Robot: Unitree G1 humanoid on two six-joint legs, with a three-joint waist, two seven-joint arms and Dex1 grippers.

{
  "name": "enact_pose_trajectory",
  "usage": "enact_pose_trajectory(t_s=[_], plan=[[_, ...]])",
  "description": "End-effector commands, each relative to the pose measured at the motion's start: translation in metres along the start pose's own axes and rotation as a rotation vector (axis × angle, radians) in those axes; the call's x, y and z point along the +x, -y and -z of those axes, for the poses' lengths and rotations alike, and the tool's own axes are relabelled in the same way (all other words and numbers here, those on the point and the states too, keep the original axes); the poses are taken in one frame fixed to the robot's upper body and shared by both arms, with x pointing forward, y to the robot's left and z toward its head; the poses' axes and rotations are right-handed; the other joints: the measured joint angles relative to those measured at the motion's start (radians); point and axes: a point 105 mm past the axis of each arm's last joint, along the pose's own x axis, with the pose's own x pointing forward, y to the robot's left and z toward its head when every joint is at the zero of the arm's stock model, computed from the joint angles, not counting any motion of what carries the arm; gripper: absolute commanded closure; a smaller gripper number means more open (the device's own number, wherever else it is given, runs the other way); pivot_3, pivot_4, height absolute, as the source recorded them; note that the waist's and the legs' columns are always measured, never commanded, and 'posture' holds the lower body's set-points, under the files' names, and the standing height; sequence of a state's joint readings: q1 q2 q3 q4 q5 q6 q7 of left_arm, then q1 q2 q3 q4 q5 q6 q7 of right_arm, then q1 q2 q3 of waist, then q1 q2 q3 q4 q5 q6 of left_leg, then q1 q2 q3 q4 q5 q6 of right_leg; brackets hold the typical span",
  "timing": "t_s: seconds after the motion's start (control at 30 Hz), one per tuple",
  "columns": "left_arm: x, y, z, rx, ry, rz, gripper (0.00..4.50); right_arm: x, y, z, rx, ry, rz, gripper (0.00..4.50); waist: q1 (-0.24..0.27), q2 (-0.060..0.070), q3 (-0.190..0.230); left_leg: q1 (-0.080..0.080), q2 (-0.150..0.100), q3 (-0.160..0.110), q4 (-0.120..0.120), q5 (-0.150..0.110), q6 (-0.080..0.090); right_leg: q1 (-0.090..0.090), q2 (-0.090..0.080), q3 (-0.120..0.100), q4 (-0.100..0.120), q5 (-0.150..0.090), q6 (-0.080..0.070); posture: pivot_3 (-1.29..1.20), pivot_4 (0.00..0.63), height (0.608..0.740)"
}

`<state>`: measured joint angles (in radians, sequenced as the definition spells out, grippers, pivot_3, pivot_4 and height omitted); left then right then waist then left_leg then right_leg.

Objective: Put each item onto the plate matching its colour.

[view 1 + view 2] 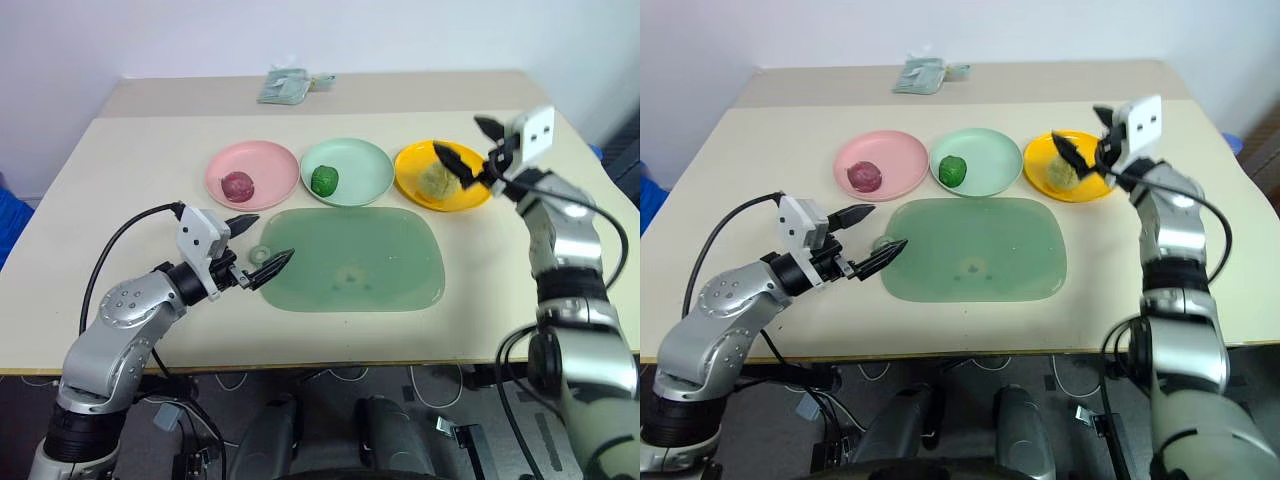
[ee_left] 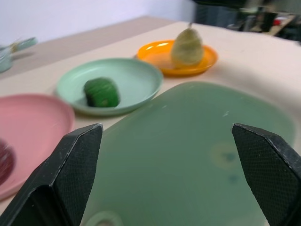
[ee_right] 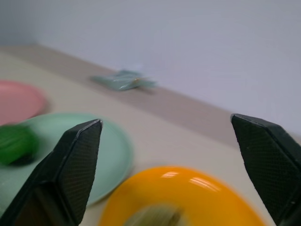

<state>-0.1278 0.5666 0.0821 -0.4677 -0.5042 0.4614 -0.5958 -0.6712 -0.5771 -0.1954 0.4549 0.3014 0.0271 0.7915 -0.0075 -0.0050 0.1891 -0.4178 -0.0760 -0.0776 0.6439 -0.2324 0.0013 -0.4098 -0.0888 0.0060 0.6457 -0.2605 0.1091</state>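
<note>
Along the far half of the pale beige desk (image 1: 120,170), three round shallow plastic plates stand in a row, close beside one another. The pale pink plate (image 1: 268,160) is on the left and carries the small red-magenta toy fruit (image 1: 238,184) on its near left part. The mint green plate (image 1: 365,160) in the middle holds the bumpy dark green toy vegetable (image 1: 324,179), also towards its left side. The bright yellow-orange plate (image 1: 412,165) on the right bears the larger pale yellow toy pear (image 1: 435,180), which stands upright in the left wrist view.

Just in front of the plates lies a flat translucent green mat with rounded corners (image 1: 350,260), its far edge near the rims of the green and pink plates.

The left tool (image 1: 260,247) hovers at the left edge of the mat with its two black fingers spread wide, pointing across the mat, and holds nothing. The right tool (image 1: 465,146) hangs above the yellow-orange plate, its fingers likewise wide apart and empty, with the pale pear below them and not gripped.

At the far edge of the desk, well apart from the plates, lies a small crumpled grey-green packet (image 1: 283,85).
</note>
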Motion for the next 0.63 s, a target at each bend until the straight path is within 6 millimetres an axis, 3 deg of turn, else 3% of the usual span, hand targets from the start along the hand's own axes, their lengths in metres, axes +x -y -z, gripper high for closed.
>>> enact_pose_trajectory(t_s=[0.03, 0.2, 0.33, 0.43, 0.63], plan=[[-0.006, -0.008, -0.004, 0.049, 0.021, -0.06, 0.0, -0.025, -0.013, -0.034, -0.04, 0.035, -0.055, 0.05, 0.0, 0.001, 0.0, 0.0, 0.0, 0.0, 0.0, 0.0, 0.0, -0.001, -0.001, 0.0, 0.0, 0.0, 0.0, 0.0, 0.15, 0.74], [-0.021, 0.001, 0.004, 0.042, 0.001, -0.07, 0.0, -0.076, -0.03, -0.019, -0.001, -0.101, -0.051, 0.05, 0.003, 0.001, -0.001, 0.001, 0.0, 0.0, -0.001, 0.0, 0.0, 0.0, -0.002, 0.001, 0.0, 0.0, 0.0, 0.0, 0.15, 0.74], [-0.037, 0.007, 0.011, 0.023, -0.03, -0.06, 0.0, -0.102, -0.038, -0.006, 0.019, -0.19, -0.029, 0.05, 0.004, 0.001, -0.001, 0.001, 0.0, 0.001, 0.0, -0.001, 0.001, 0.001, -0.002, 0.001, -0.001, -0.001, -0.001, 0.0, 0.15, 0.74], [-0.048, 0.015, 0.016, -0.011, -0.05, -0.027, 0.0, -0.112, -0.041, 0.004, 0.033, -0.234, -0.007, 0.05, 0.007, 0.002, -0.001, 0.001, 0.0, 0.001, 0.0, -0.001, 0.001, 0.001, -0.003, 0.001, -0.001, -0.002, -0.003, 0.0, 0.15, 0.74], [-0.051, 0.018, 0.019, -0.037, -0.069, -0.012, 0.0, -0.115, -0.05, 0.011, 0.059, -0.248, -0.009, 0.05, 0.023, 0.002, -0.001, 0.001, 0.0, 0.002, 0.002, -0.001, 0.001, 0.002, -0.003, 0.001, -0.002, -0.002, -0.003, 0.0, 0.15, 0.74]])
